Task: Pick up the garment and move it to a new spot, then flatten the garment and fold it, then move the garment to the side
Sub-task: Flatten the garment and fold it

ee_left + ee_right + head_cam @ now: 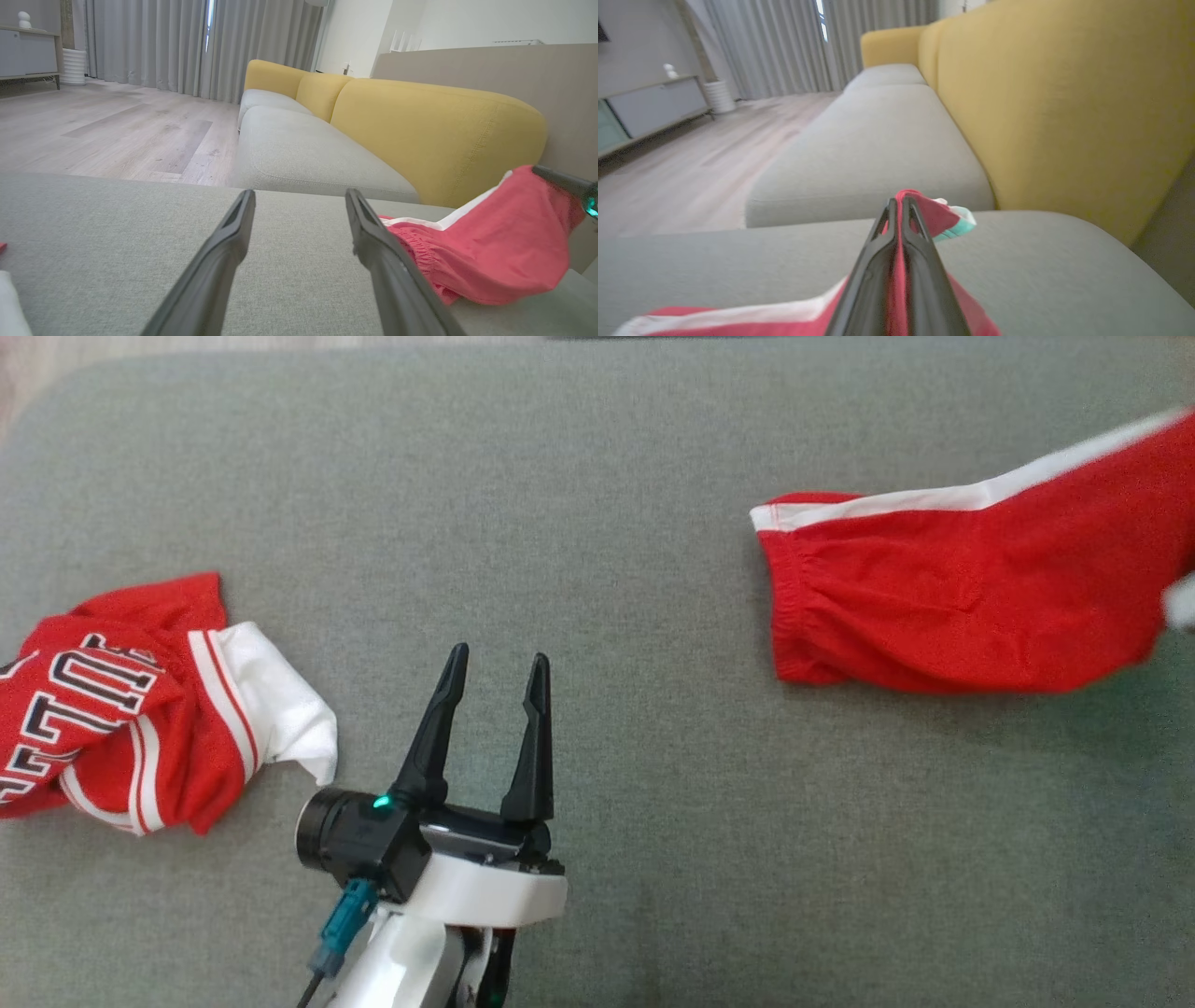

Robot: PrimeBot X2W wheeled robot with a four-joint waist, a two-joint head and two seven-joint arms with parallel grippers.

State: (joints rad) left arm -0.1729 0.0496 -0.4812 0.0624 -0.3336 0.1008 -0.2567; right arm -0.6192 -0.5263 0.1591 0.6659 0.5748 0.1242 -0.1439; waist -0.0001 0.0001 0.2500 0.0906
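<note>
The garment (952,597) is a pair of red shorts with a white side stripe and an elastic waistband. It lies on the right of the grey cushion (597,504), and its far right end is lifted. In the right wrist view my right gripper (899,203) is shut on a fold of the red garment (934,217), which trails down towards the camera. My left gripper (499,655) stands open over bare cushion at the lower middle, well left of the shorts, with nothing between its fingers. The left wrist view has the left gripper (300,196) open and the shorts (495,242) draped at the right.
A crumpled red and white jersey (140,728) with lettering lies at the cushion's left edge, close to my left gripper. A yellow sofa back (420,126) runs behind the cushions on the right. Wooden floor (117,126) lies beyond the far edge.
</note>
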